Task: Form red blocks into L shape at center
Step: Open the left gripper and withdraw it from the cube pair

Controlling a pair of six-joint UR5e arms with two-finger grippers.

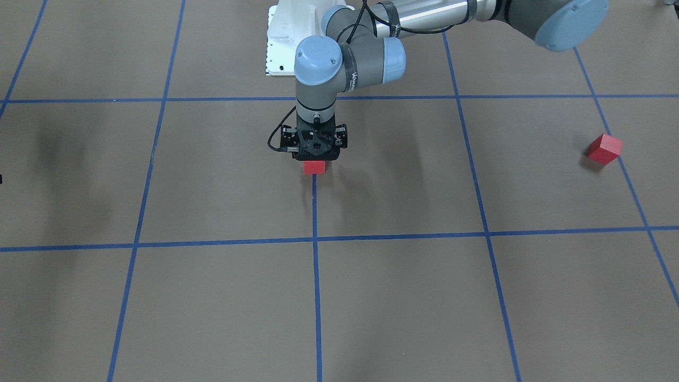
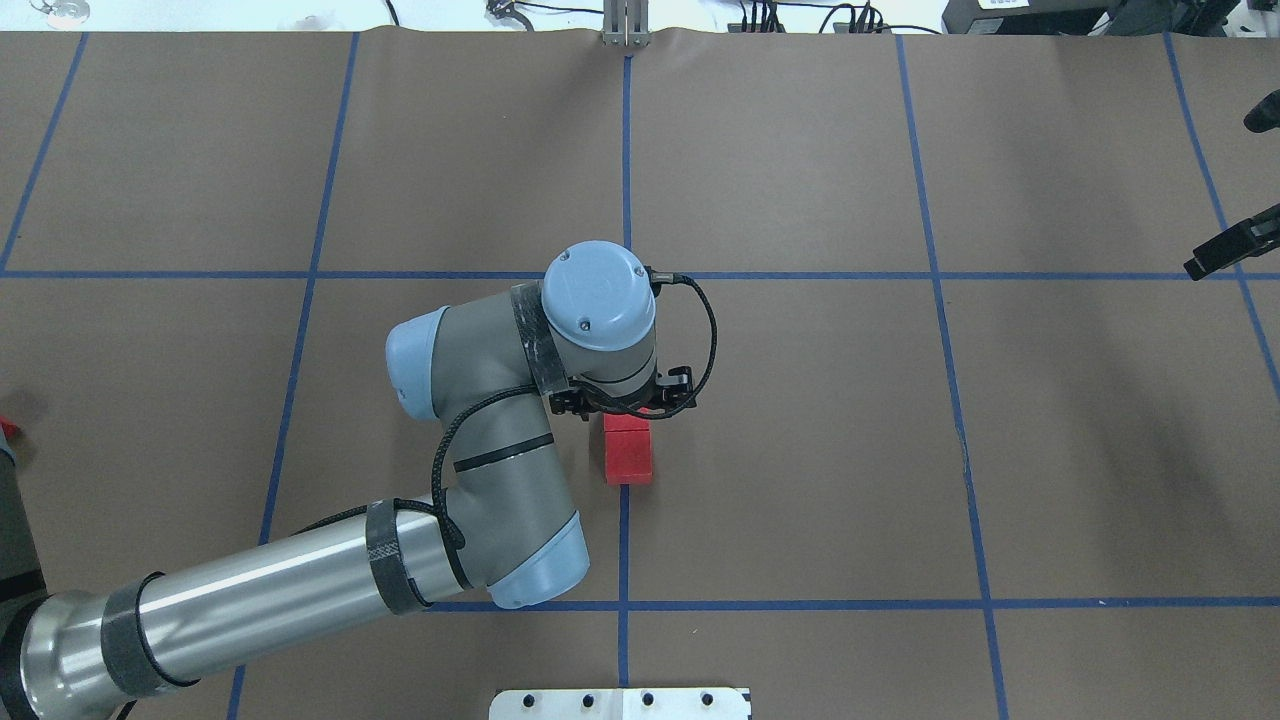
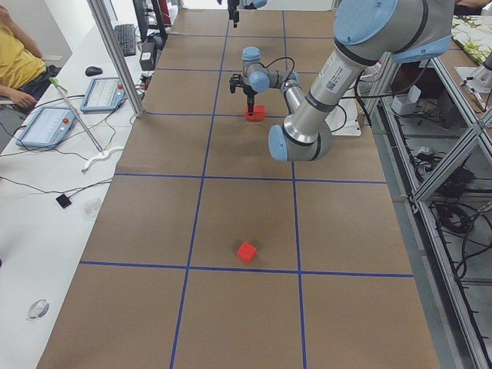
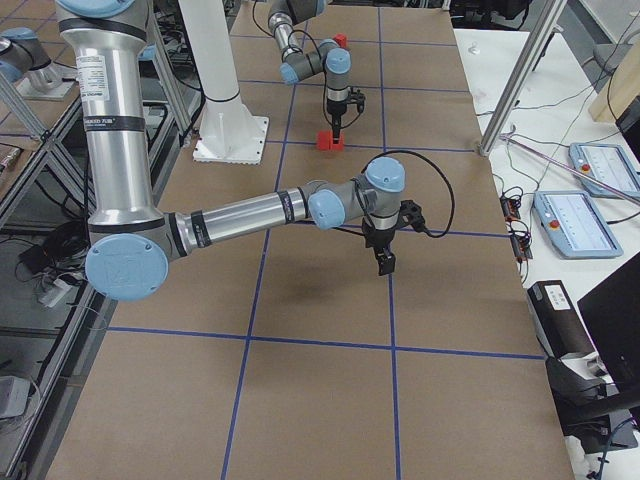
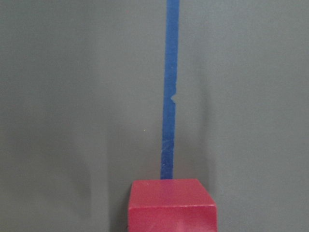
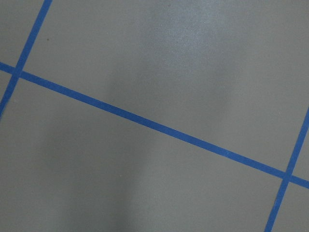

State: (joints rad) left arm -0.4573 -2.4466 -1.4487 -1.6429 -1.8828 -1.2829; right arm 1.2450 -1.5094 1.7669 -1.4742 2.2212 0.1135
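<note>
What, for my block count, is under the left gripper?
A red block on the blue tape line. The left gripper itself is wide open; it grips nothing.

Left arm (image 2: 480, 470) over red blocks (image 2: 628, 455), open beyond

We see a matt brown, paper-like sheet covering the table surface (image 1: 403, 297), with thin blue tape (image 1: 316, 297) lying smooth on it. The red blocks (image 2: 628, 460) look plain and matt. The left arm's tube (image 2: 270, 590) is shiny brushed metal, its joint caps (image 2: 598, 295) are smooth pale-blue plastic, and the base plate (image 2: 560, 708) is a smooth white.
</note>
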